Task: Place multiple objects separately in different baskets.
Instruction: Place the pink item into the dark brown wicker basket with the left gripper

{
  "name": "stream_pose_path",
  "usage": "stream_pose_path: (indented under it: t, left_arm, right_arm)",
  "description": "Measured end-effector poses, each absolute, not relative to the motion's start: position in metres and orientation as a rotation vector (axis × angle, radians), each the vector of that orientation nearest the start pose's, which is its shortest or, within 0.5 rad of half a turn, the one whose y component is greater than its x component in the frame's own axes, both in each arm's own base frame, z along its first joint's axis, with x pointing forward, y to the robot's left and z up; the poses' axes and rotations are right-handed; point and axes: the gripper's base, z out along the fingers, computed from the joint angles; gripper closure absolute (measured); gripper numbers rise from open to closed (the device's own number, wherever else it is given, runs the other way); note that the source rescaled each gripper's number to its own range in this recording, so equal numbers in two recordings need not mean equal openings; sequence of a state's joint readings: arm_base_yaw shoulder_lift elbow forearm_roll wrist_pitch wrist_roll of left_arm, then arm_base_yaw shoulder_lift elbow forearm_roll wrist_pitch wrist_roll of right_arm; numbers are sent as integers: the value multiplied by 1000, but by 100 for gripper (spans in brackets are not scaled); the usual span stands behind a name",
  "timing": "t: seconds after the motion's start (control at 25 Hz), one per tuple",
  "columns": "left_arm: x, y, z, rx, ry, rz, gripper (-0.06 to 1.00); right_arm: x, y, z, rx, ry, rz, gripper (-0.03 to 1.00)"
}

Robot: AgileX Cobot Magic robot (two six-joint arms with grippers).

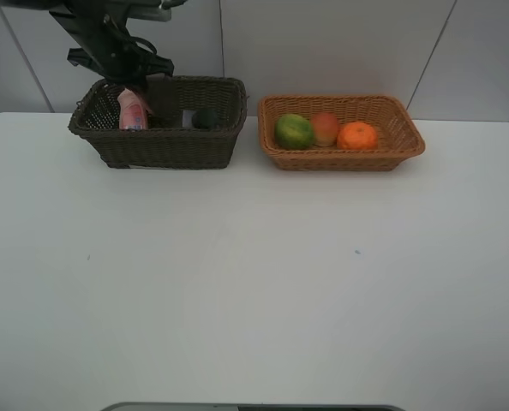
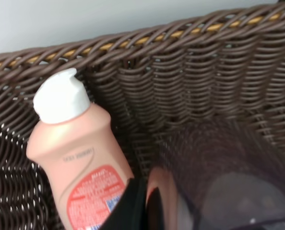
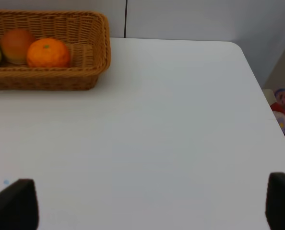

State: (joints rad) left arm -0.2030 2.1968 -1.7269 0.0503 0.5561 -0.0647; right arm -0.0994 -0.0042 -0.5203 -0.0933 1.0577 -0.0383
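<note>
Beside the left tool (image 2: 133,206), clamped on the cup (image 2: 229,177) in the dark basket (image 2: 190,72), the bottle (image 2: 77,158) stands. Thin, light, crushable walls are judged; rim holds suit. Right tool (image 3: 142,201) is apart.

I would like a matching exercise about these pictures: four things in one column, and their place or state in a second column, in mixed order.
1. pink bottle
2. orange
3. green fruit
4. right gripper

A. left end of the light basket
B. open, above bare table
C. inside the dark basket
D. right end of the fruit row

Pairs: 1-C, 2-D, 3-A, 4-B
</note>
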Motion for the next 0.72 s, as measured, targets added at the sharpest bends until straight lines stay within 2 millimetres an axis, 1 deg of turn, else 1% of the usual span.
stream_pose_path:
  t: [0.2, 0.4, 0.6, 0.68, 0.72]
  left_arm:
    - [486, -97, 175, 233, 2471, -46, 94]
    - [488, -97, 158, 243, 2507, -34, 94]
    - [487, -97, 155, 244, 2519, -32, 94]
    - [487, -97, 155, 244, 2519, -32, 92]
    - [487, -97, 155, 244, 2520, -32, 88]
  right_arm:
    - [-9, -7, 283, 67, 2018, -199, -3]
    - [-9, -7, 283, 67, 2018, -199, -3]
    - [-9, -7, 283, 67, 2018, -199, -3]
    - [-9, -7, 283, 67, 2018, -199, -3]
    - [-9, -7, 283, 67, 2018, -199, -3]
